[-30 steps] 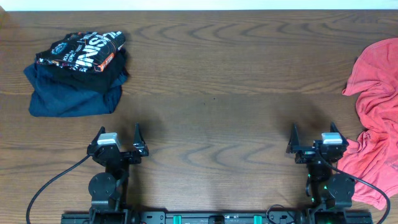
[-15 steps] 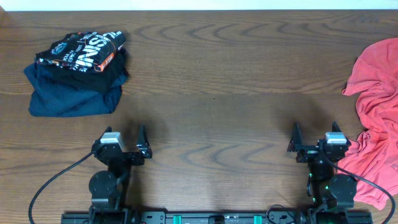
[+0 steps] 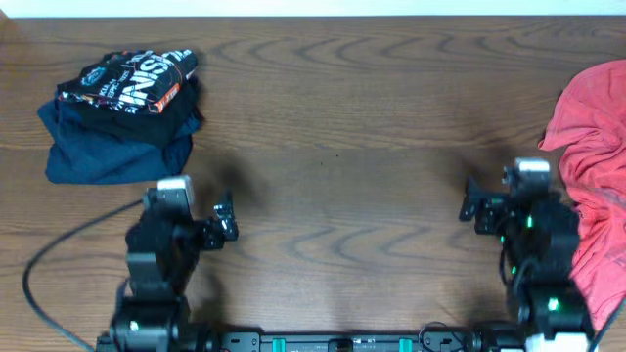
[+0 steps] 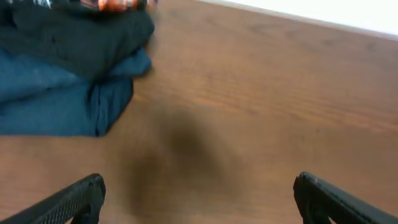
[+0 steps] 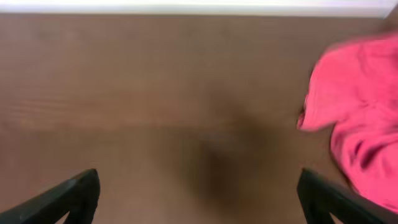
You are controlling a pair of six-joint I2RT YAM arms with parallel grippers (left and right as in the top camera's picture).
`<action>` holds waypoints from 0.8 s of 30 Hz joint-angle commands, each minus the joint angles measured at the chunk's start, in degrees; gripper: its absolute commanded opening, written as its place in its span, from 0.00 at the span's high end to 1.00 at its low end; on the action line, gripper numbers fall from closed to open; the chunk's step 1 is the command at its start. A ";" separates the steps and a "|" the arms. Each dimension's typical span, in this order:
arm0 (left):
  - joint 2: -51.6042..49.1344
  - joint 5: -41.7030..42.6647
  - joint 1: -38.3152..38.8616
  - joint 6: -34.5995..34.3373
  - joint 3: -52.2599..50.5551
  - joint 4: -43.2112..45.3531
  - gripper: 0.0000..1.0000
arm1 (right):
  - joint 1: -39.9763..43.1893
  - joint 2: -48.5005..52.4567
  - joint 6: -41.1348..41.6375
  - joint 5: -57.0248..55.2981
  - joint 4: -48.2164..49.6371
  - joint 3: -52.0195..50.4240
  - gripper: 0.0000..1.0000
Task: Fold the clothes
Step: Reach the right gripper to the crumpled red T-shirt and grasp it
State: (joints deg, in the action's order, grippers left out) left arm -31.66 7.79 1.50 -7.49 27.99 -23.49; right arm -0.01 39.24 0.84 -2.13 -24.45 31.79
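Observation:
The coral-red T-shirt (image 3: 597, 147) lies crumpled at the table's right edge, partly cut off by the frame; its lettering does not show. It also shows blurred at the right of the right wrist view (image 5: 360, 124). My right gripper (image 3: 501, 209) is open and empty above bare table, just left of the shirt and apart from it; its fingers spread wide in its wrist view (image 5: 199, 199). My left gripper (image 3: 201, 217) is open and empty over bare table at the front left, also seen in its wrist view (image 4: 199, 199).
A folded black shirt with white and orange print (image 3: 127, 83) lies on a folded navy garment (image 3: 108, 152) at the back left; both show in the left wrist view, black (image 4: 81, 31) over navy (image 4: 56, 99). Cables trail from both arm bases at the front edge.
Both arms have turned their wrists and moved only slightly. The garments have not moved.

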 commanded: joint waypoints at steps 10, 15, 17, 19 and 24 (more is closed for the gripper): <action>-21.00 6.19 -0.31 -0.13 20.59 -16.35 0.02 | 0.81 21.16 3.28 4.68 -17.35 19.10 0.01; -22.10 6.16 -0.31 -0.11 20.59 -16.35 0.02 | 5.73 27.76 22.58 -20.28 -26.67 19.08 0.01; -22.08 6.16 -0.31 -0.11 20.59 -16.35 0.02 | 8.26 30.75 25.33 -22.45 -27.82 18.97 0.01; -22.08 6.16 -0.31 -0.11 20.59 -16.37 0.02 | 11.41 34.77 25.97 -22.53 -27.78 18.69 0.02; -22.08 6.16 -0.31 -0.11 20.59 -16.46 0.02 | 18.69 45.09 26.80 -22.95 -25.83 18.62 0.05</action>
State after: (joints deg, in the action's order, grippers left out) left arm -53.80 13.39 1.50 -7.49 47.42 -39.75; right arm 15.64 80.58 23.94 -21.30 -51.09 50.17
